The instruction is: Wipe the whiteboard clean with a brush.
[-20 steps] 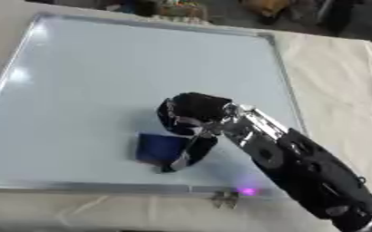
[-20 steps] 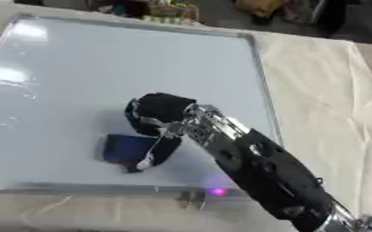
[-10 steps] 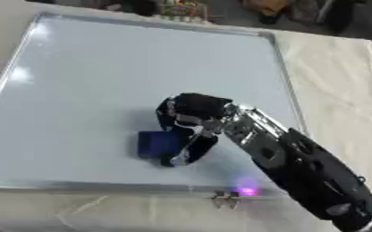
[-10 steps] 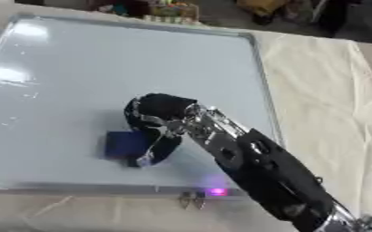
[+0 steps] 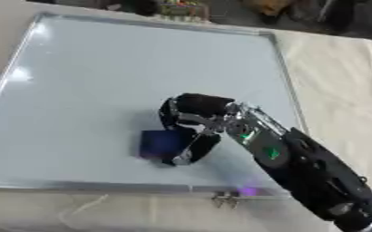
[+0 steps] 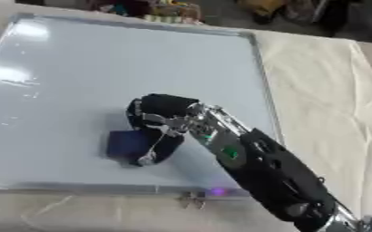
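A: One brush, dark blue, lies flat on the whiteboard near its front edge, with the right robot hand curled over it, fingers bent round its right side.

B: The board looks bare of marks here. How should it wipe well?

A: Keep the brush flat, I'd judge, and sweep in overlapping passes out toward the frame.

B: And the cloth-covered tabletop?

A: Stay off it.

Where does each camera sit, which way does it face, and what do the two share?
Left eye view: in the head, looking down at the whiteboard; the right arm enters from lower right, right hand curled round a blue eraser.
Right eye view: beside it, the same scene shifted left.
Both share board, hand, eraser and the cream cloth.
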`<act>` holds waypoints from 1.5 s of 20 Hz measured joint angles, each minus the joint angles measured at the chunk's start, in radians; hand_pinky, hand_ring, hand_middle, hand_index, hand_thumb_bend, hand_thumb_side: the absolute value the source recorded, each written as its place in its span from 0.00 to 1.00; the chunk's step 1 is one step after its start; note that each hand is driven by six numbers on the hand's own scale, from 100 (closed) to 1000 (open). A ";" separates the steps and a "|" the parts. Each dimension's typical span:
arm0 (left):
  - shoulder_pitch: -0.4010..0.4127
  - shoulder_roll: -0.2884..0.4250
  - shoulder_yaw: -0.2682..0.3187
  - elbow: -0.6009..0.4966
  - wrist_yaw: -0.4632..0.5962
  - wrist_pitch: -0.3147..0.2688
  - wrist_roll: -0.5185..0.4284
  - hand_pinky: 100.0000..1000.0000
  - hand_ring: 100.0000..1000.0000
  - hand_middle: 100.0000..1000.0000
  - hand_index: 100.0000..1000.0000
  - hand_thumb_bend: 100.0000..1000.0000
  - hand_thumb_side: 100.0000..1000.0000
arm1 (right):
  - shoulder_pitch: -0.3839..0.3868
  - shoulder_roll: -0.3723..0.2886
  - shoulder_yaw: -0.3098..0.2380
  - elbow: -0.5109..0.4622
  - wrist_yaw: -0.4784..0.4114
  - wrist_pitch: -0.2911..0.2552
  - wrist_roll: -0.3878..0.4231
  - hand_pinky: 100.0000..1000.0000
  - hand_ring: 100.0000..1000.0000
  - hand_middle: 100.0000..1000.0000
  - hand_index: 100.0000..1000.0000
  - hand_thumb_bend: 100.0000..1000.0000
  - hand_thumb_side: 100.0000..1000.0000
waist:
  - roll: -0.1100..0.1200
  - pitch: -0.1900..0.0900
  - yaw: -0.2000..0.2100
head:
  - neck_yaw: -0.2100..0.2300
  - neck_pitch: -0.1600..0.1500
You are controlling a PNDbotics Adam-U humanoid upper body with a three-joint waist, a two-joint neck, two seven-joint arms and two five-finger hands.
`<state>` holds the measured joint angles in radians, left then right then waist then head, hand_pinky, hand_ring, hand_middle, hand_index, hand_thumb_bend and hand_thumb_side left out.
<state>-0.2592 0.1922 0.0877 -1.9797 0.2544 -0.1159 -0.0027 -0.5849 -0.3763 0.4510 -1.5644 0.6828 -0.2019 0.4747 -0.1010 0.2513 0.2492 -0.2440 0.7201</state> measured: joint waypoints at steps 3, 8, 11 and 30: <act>0.000 0.000 0.000 0.000 0.000 0.000 -0.001 0.35 0.44 0.36 0.51 0.00 0.92 | 0.000 -0.002 -0.001 0.000 -0.002 0.000 -0.001 0.48 0.50 0.39 0.00 0.24 0.18 | 0.000 0.000 0.000 | 0.000 0.000; 0.000 0.000 -0.005 0.000 0.000 -0.001 -0.002 0.35 0.44 0.36 0.51 0.00 0.92 | 0.000 -0.010 -0.006 0.000 -0.004 -0.002 -0.012 0.48 0.49 0.36 0.00 0.23 0.19 | 0.001 0.000 0.000 | 0.000 0.000; 0.001 0.000 -0.005 0.000 0.000 -0.001 -0.002 0.35 0.44 0.36 0.51 0.00 0.92 | 0.001 -0.022 -0.012 -0.004 -0.011 -0.002 -0.024 0.48 0.48 0.32 0.00 0.24 0.20 | 0.001 0.000 0.000 | 0.000 0.000; 0.004 0.000 -0.005 0.000 -0.003 -0.006 -0.011 0.35 0.44 0.36 0.51 0.00 0.91 | 0.021 -0.165 -0.128 -0.097 -0.090 0.068 -0.130 0.48 0.46 0.24 0.00 0.22 0.26 | 0.013 0.006 -0.009 | 0.000 -0.011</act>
<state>-0.2552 0.1922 0.0828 -1.9797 0.2510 -0.1217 -0.0138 -0.5642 -0.5415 0.3234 -1.6609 0.5929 -0.1341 0.3444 -0.0882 0.2568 0.2401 -0.2436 0.7094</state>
